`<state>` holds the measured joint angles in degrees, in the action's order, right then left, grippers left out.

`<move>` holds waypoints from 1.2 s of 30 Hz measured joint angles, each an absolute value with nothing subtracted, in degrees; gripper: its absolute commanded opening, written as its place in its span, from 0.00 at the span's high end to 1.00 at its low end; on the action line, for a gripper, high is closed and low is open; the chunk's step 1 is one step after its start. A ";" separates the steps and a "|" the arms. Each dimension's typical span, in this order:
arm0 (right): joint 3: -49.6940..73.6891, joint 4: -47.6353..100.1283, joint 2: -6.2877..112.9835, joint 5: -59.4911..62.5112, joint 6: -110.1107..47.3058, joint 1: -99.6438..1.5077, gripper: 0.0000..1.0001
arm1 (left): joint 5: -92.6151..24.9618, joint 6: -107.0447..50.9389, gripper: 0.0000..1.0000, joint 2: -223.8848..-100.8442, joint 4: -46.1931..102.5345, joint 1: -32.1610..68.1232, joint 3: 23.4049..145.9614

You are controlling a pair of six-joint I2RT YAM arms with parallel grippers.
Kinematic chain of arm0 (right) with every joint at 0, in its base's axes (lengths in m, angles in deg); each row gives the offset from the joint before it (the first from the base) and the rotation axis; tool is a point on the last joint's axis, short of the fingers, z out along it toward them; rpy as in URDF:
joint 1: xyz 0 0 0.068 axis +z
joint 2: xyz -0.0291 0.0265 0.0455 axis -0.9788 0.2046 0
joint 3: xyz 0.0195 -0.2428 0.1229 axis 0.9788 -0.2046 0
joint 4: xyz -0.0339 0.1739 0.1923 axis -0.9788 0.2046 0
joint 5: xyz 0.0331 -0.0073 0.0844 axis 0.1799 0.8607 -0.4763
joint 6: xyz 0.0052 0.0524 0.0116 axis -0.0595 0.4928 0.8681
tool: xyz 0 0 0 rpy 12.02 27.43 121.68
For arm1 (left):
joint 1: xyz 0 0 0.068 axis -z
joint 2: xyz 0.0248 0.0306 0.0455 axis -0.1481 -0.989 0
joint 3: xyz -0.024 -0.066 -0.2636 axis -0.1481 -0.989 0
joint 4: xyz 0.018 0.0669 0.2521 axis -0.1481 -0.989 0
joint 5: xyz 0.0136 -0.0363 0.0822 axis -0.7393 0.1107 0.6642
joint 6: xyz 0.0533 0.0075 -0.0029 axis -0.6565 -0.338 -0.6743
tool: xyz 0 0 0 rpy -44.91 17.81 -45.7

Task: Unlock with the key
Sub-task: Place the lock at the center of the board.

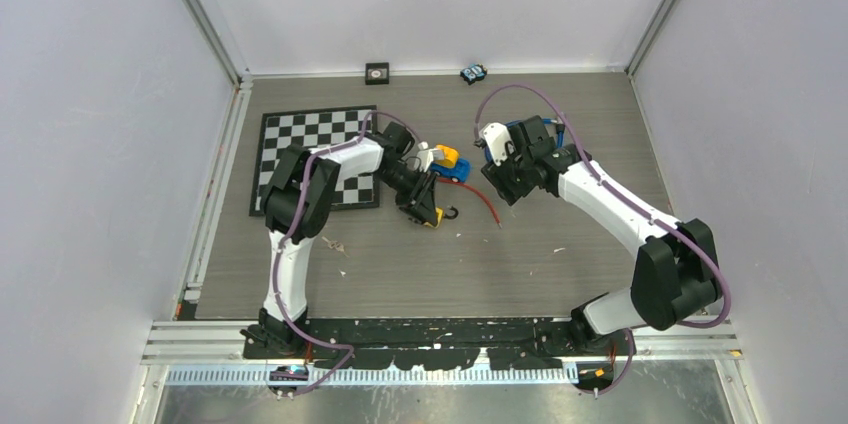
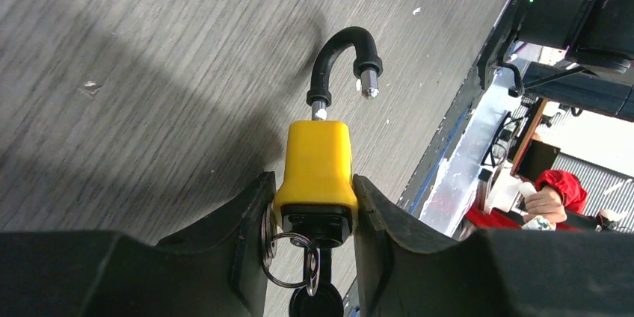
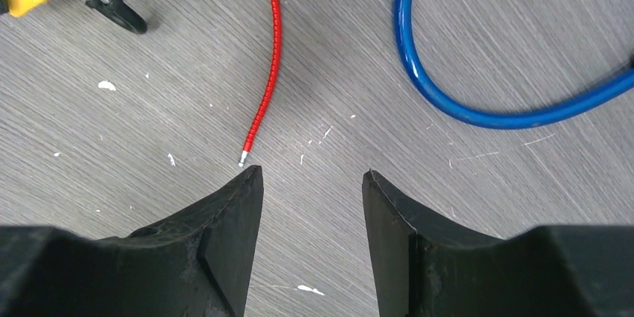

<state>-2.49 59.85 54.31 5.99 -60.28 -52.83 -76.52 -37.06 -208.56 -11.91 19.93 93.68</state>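
The left gripper (image 2: 312,179) is pinched on the yellow padlock (image 2: 317,158), one black finger pressed against each side of its body at lower centre of the left wrist view, so the jaws stand only as far apart as the lock is wide. The padlock's black shackle (image 2: 340,49) points toward the top of that frame, one leg seated in the body and the other leg's metal tip free in the air, clear of the body. The key (image 2: 313,303) sits in the underside of the padlock at the bottom edge of the frame, its black head hanging down between the fingers, with a key ring (image 2: 287,262) lying against the left finger. In the top view the held padlock is at the centre of the grey table (image 1: 560,244), just right of the chessboard mat (image 1: 318,144). The right gripper (image 3: 312,175) is spread, its two fingers apart with nothing between them, over bare table. The loose end of a red cable (image 3: 263,85) lies just above its left fingertip, and a blue cable (image 3: 478,111) curves across the upper right of that frame
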 measured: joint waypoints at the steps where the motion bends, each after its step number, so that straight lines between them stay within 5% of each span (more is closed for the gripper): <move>1: -2.78 59.87 54.26 5.97 -60.28 -53.09 0.43 | -76.18 -36.89 0.61 -208.65 -12.24 19.93 94.03; 9: -3.54 59.87 53.26 5.38 -60.28 -53.64 0.43 | -73.49 -36.54 0.43 -208.67 -14.75 19.93 95.80; 22: -3.56 59.98 51.68 5.84 -60.08 -53.68 0.43 | -67.32 -37.37 0.29 -207.12 -17.72 20.04 98.12; 36: -4.17 61.49 49.37 6.34 -59.04 -54.69 0.43 | -51.98 -53.06 0.11 -187.64 -9.79 27.82 85.83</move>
